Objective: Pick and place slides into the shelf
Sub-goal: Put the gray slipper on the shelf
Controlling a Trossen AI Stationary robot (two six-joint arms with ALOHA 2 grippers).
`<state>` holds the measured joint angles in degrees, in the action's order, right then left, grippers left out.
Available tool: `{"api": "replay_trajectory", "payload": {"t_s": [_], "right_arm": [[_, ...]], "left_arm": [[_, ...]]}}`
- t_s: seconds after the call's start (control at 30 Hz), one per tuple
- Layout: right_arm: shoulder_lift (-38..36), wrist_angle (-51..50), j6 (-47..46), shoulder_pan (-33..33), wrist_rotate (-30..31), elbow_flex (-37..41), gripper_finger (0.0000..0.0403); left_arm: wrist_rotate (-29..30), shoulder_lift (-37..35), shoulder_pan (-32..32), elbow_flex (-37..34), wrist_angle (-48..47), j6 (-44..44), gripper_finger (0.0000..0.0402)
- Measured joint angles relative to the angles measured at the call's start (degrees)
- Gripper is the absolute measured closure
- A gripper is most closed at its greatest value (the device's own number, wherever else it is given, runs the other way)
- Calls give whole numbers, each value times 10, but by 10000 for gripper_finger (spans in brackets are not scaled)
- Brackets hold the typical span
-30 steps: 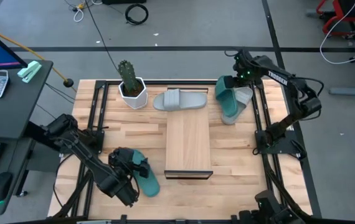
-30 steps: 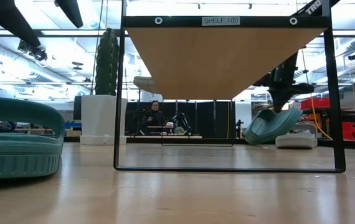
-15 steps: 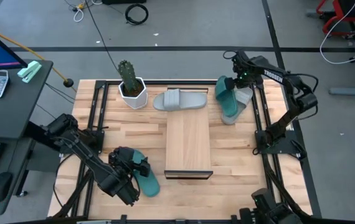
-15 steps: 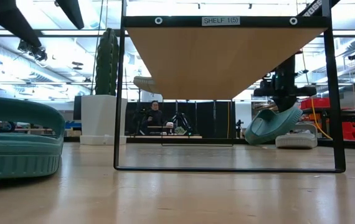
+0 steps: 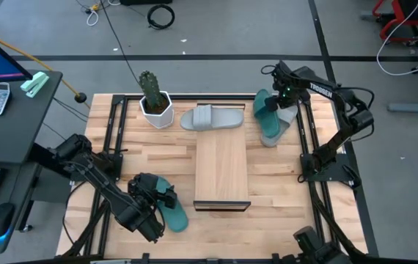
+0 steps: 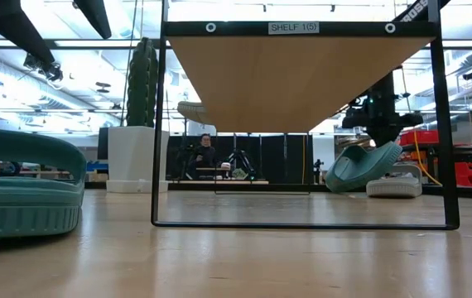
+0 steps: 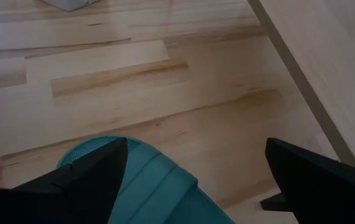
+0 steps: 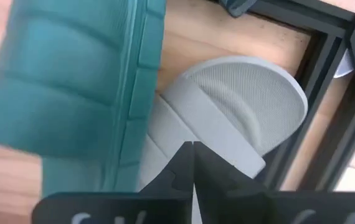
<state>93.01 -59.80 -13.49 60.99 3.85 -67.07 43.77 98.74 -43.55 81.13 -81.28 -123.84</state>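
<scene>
At the upper right of the high view, the right gripper is seen above a teal slide tilted against a grey slide; its jaws appear closed together. The left gripper, jaws spread, is held over another teal slide at lower left. A second grey slide lies on top of the shelf, across its far end.

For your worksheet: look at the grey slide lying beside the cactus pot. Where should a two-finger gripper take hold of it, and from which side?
Probably by the wide strap of the grey slide, coming straight down from above. It lies flat, sole down and clear of the cactus pot, so the raised strap arches over the footbed. One finger could slip under that arch while the other closes on top.
</scene>
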Motion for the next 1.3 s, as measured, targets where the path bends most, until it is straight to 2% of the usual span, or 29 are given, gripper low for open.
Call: {"api": "replay_trajectory", "payload": {"t_s": [0.4,0.63,0.87,1.13,1.3], "right_arm": [[0,-10,8,-24,66,0,308],[0,-8,-18,-24,77,0,272],[-1,-20,-21,-35,57,12,267],[-1,6,-34,-67,67,86,268],[-1,20,-49,-96,57,78,268]], "left_arm": [[0,0,-1,0,-8,1,15],[0,0,-4,0,-8,1,15],[0,0,-7,0,-9,6,15],[0,0,-7,0,-9,15,15],[0,0,-7,0,-9,15,15]]}}
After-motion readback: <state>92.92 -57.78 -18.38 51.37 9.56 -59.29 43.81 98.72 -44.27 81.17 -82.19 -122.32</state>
